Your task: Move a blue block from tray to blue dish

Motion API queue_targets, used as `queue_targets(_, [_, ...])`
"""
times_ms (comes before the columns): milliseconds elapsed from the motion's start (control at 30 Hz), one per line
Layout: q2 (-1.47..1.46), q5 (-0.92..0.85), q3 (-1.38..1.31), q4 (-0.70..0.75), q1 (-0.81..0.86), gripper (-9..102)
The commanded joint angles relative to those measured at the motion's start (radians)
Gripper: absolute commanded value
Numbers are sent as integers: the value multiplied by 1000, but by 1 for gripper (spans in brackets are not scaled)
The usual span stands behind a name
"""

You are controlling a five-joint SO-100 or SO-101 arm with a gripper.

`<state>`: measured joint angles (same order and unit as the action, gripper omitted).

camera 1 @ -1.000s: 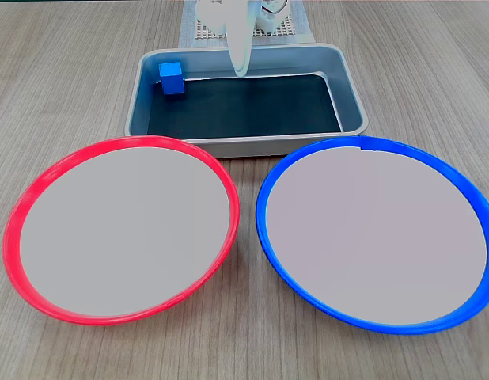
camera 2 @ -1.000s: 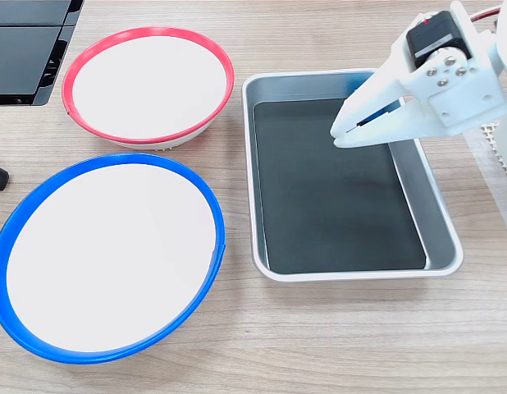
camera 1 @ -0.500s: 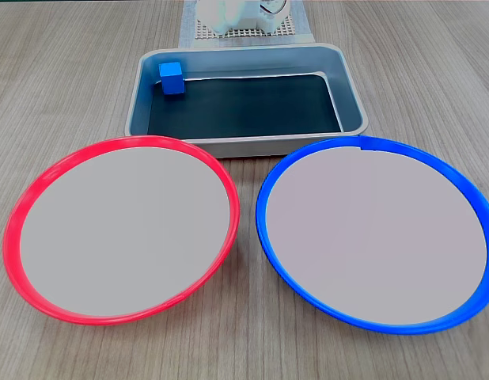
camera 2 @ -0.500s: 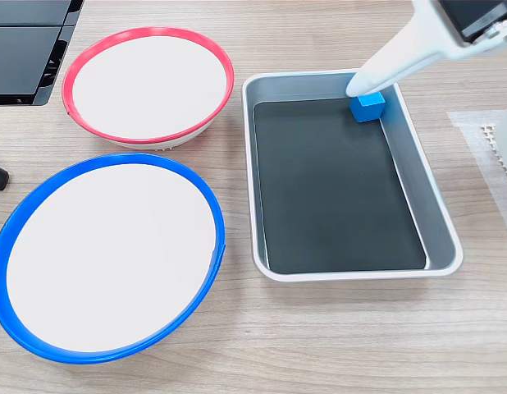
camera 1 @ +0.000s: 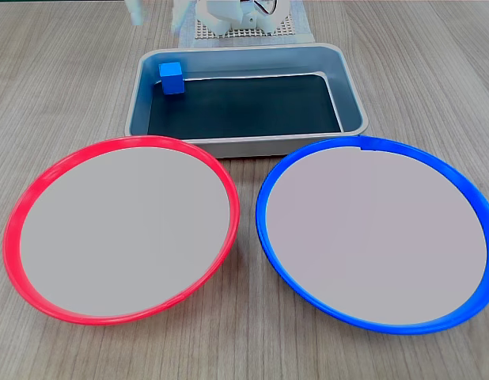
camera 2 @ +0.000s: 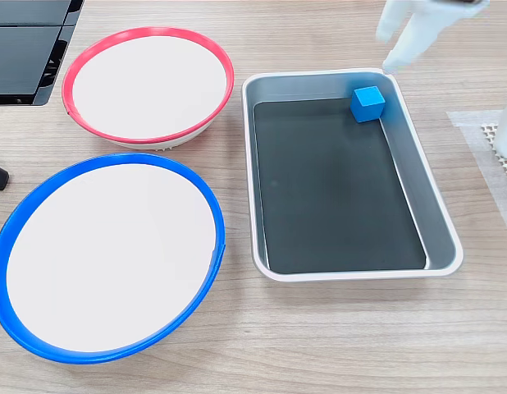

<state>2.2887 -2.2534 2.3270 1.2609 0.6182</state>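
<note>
Since half a second ago the gripper (camera 2: 389, 51) has swung over to the block's corner by the tray's (camera 2: 440, 223) far rim; in the other fixed view its white fingers (camera 1: 136, 11) have come into the top edge, blurred, where nothing of them showed before. Block has not shifted.

Gripper: two white fingers visible with a gap between the tips, spread, nothing held. Both fingers soft with motion blur.

Block: just below the gripper in a fixed view, apart from it, not touched. Sits upright on the dark tray bottom in the corner nearest the gripper, against the tray wall. In the other fixed view the block (camera 1: 172, 78) lies below and a little right of the fingers, in the tray's (camera 1: 351, 111) back-left corner.

Blue dish (camera 2: 15, 222): well apart from the gripper, on the far side of the tray, on the desk (camera 2: 319, 345). Pale inside, bare. In the other fixed view, blue dish (camera 1: 270, 237) sits front right, its rim just beside the tray's near rim.

Red dish (camera 2: 229, 82): beside the blue dish, between tray and a dark flat object (camera 2: 24, 49) at the frame edge. Red dish (camera 1: 15, 229) also bare.

White mesh mat (camera 1: 252, 33) behind the tray, under the arm base.
</note>
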Motion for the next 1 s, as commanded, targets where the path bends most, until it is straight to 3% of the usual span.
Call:
queue_targets(0, [-48,-123,114,-212,66,15])
queue_targets(300, [-144,-120,137,-245,25,17])
queue_targets(633, [-75,-29,31,-20,-87,18])
queue_targets(967, [-69,-55,130,-132,-64,18])
